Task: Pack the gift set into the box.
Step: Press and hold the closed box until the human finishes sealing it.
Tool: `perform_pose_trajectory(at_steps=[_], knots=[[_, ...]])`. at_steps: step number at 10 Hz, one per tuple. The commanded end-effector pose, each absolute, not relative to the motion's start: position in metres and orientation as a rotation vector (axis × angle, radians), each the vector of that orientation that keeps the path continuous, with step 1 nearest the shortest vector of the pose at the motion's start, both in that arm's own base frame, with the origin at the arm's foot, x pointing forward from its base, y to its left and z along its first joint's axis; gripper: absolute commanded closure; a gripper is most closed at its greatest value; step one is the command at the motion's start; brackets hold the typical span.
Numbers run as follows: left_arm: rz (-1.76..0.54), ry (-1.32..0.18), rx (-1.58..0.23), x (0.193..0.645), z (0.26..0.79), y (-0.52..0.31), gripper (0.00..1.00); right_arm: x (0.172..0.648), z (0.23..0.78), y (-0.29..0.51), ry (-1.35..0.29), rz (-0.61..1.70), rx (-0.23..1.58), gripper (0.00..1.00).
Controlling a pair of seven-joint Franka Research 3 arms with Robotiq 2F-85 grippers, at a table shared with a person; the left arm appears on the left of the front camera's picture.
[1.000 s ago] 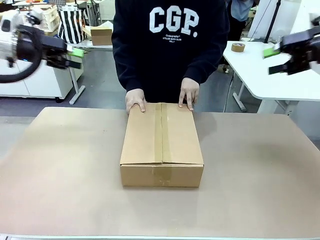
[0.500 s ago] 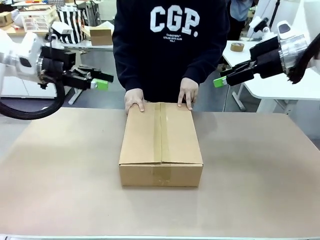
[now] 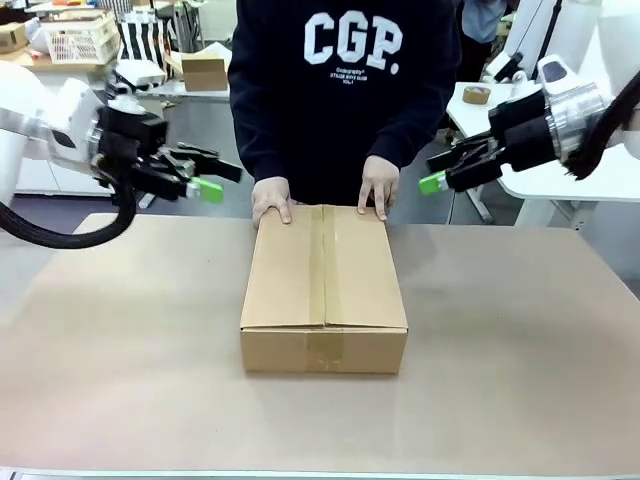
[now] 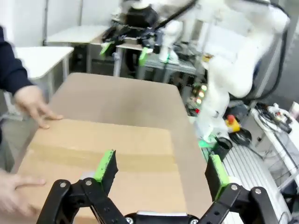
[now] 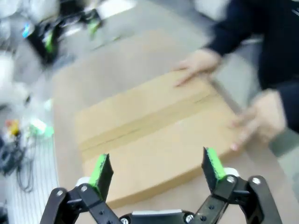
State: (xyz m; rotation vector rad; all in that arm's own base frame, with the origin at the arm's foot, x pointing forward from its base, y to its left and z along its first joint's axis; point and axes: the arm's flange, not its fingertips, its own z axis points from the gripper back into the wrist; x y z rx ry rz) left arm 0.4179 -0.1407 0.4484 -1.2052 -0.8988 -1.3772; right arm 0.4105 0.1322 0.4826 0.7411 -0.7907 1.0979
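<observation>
Mid-table [image 3: 520, 340], closed taped box [image 3: 323, 285], person's hands [image 3: 271, 201] on its far edge, left gripper [image 3: 219, 180] and right gripper [image 3: 436, 172] hovering at either side, both wide open, empty.

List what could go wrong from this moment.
1. The person's hand and other hand rest on the far edge of the box, between the open left end effector and right end effector; a reach inward might strike them.
2. The tape strip seals the flaps, so nothing can go in yet.
</observation>
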Motion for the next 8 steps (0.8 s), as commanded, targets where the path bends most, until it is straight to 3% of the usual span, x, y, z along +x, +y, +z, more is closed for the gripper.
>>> perform_pose_trajectory(at_steps=[1, 3, 6, 7, 8], knots=[[-1.565, -0.959, -1.125, 0.421, 0.407, -0.166, 0.00, 0.444, 0.439, 0.129, -0.757, 1.417, 1.002, 0.00], [-1.583, -1.054, -1.002, 0.417, 0.368, -0.188, 0.00, 0.457, 0.400, 0.130, -0.804, 1.404, 1.004, 0.00], [-1.510, -1.144, -0.804, 0.422, 0.335, -0.208, 0.00, 0.452, 0.364, 0.163, -0.880, 1.444, 0.762, 0.00], [-1.330, -1.026, -0.969, 0.428, 0.348, -0.195, 0.00, 0.455, 0.373, 0.133, -0.790, 1.431, 0.949, 0.00], [-1.565, -1.091, -0.870, 0.424, 0.340, -0.195, 0.00, 0.459, 0.365, 0.141, -0.806, 1.441, 0.882, 0.00]])
